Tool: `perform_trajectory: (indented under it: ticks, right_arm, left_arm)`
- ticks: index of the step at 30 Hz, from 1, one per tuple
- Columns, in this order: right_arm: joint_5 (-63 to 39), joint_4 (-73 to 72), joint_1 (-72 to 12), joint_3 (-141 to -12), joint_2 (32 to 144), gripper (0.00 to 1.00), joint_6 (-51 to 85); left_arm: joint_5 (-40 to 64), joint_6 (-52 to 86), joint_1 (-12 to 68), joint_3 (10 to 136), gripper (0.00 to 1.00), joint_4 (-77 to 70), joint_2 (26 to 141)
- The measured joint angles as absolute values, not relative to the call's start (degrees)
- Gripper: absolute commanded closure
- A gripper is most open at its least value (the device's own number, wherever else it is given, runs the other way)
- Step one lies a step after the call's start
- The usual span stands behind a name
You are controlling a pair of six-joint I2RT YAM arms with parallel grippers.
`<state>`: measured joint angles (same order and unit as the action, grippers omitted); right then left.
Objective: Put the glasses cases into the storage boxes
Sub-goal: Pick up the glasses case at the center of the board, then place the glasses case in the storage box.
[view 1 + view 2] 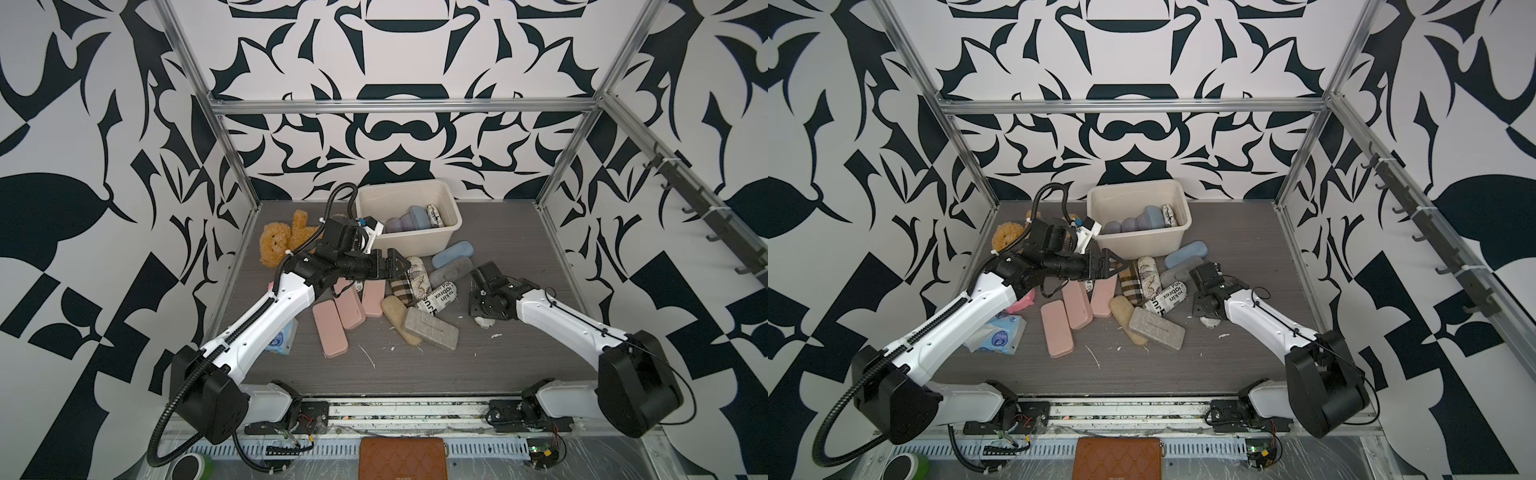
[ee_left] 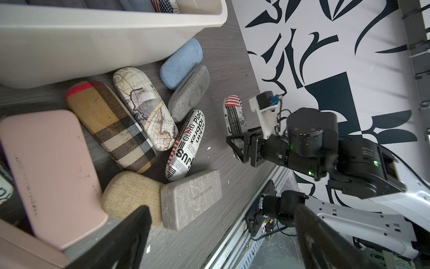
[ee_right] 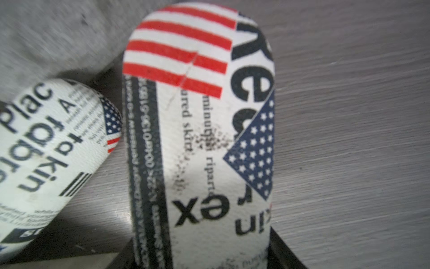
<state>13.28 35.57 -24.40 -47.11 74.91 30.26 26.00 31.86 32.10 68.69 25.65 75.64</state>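
Storage box (image 1: 411,243): cream-white tub with a rolled rim, upright at the back of the table (image 1: 498,365).
Inside the box: lilac-grey cases (image 1: 395,225), a blue case (image 1: 417,216) and a newspaper-print case (image 1: 436,216), lined up along its front wall.
Flag-print case (image 3: 200,139): outside the box, well off its front right corner. Whether it is clear of the table I cannot tell.
Right gripper (image 2: 232,148): jaws drawn in to the width of the flag-print case, one finger on each long side. The striped end sticks out past the fingertips.
Left gripper (image 1: 400,264): jaws spread wide, nothing between them. It hangs just in front of the box's front wall, above the loose pile.
Nearest the box: light blue case (image 1: 452,254) just beside the front right corner, grey felt case (image 1: 451,270) touching it on the far side from the box.
Mid pile: map-print case (image 1: 415,272), plaid case (image 1: 401,293) and lettered newsprint case (image 1: 438,297), side by side.
Farther from the box: tan case (image 1: 399,318), with the grey stone-look case (image 1: 432,334) lying partly on it, and three pink cases (image 1: 330,332).
Not cases: plush toy (image 1: 278,241) beside the box's left end, tissue packet (image 1: 284,338) under the left arm, brown wallet (image 1: 403,457) farthest out.
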Motion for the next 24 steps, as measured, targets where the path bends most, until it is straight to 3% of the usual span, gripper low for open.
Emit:
perform_trajectory:
  ticks: [8,18,24]
  right_arm:
    - [15.0,39.6,-24.5,-65.2,75.6,0.42,26.4]
    - [9.8,37.4,-26.4,-89.2,95.0,0.42,22.4]
    - [8.1,37.3,-26.7,-102.2,104.0,0.41,20.0]
  left_arm:
    - [15.5,31.9,32.1,68.6,0.01,26.2,70.9]
    - [-6.7,37.0,27.9,60.7,0.01,24.6,60.9]
    - [-11.6,40.8,25.9,56.2,0.01,22.4,58.5]
